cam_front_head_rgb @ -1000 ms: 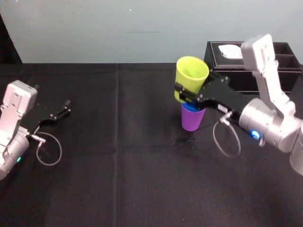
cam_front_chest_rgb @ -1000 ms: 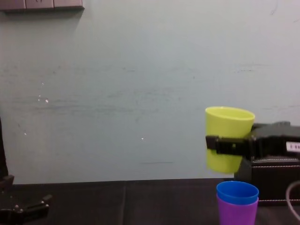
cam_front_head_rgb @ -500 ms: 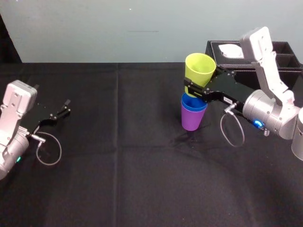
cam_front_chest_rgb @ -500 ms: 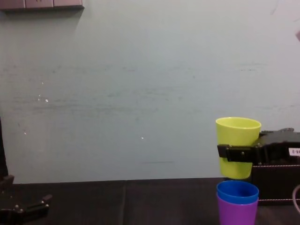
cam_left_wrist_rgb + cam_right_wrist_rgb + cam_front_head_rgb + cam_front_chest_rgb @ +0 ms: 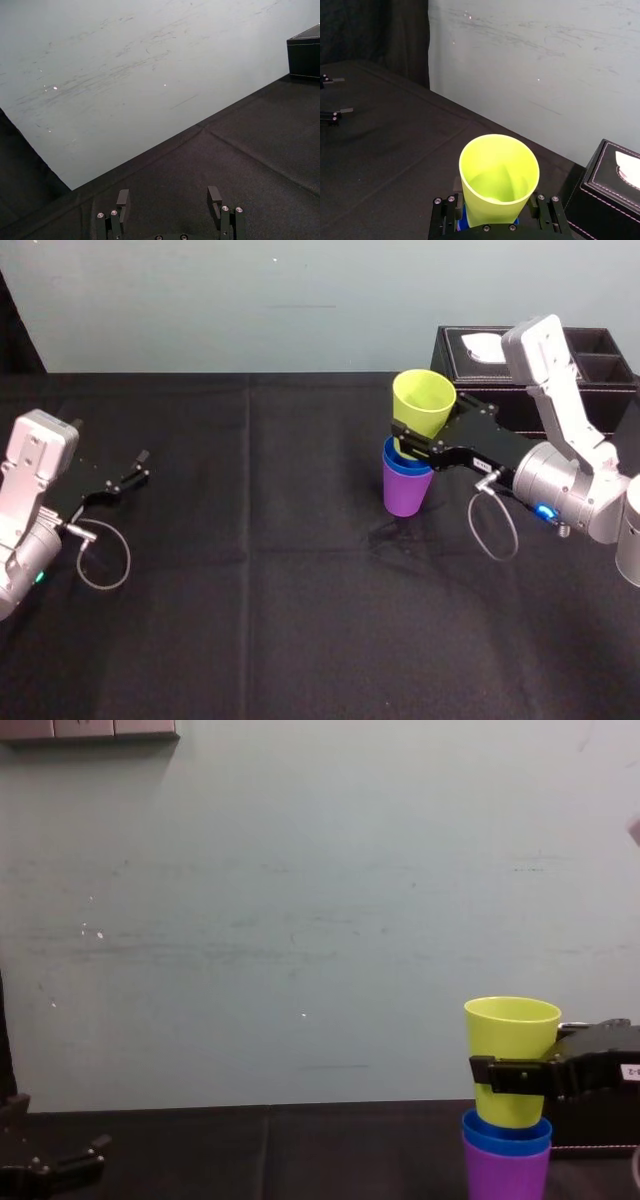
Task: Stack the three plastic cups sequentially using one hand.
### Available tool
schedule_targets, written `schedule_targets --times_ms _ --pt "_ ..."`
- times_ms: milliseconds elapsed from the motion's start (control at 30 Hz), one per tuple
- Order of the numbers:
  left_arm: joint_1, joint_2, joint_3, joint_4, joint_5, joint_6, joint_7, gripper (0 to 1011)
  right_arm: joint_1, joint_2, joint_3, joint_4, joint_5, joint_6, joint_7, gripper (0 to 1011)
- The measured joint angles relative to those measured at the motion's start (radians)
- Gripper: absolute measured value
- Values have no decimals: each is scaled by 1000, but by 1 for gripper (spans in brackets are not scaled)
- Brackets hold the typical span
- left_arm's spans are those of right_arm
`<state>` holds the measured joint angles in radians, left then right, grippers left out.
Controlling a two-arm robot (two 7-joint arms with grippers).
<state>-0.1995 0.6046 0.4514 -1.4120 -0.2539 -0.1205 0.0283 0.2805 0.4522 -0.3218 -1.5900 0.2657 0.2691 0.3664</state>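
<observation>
R pincer (image 5: 412, 437) grips yellow-green cup (image 5: 423, 400) in blue cup (image 5: 402, 463).

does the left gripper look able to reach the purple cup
Maybe: the purple cup has its left side bare, since the right gripper clamps the yellow-green cup above it; the left gripper sits far off.
</observation>
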Motion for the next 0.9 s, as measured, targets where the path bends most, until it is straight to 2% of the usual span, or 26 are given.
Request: schedule_targets --times_ms 667,900 --pt "0 0 0 0 0 0 0 1011 26 -30 -21 81 -39 -29 -2 729" --pt "0 0 0 0 0 0 0 1011 27 -30 -21 81 -40 -30 -3 729"
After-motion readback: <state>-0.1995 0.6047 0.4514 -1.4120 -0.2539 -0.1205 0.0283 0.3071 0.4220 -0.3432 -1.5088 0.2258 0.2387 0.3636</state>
